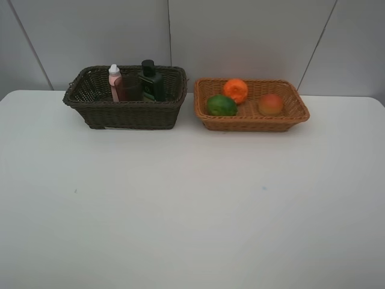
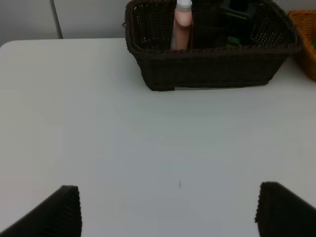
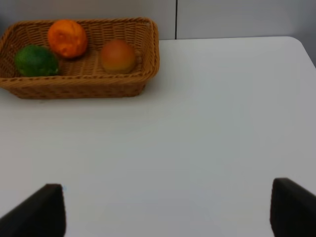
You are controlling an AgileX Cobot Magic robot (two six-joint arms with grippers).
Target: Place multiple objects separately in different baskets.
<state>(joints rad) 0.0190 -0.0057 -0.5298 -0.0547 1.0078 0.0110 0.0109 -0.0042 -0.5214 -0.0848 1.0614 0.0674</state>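
A broad white table is seen filling most of the high view, its far edge set close against the wall. The wall is made up of pale grey panels — divided by thin dark seams, one upright near the middle and others slanting at either side. The tabletop is evenly and softly lit — only faint shadows are cast.

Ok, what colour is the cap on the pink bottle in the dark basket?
White, on the pink bottle; the left wrist view shows it best.
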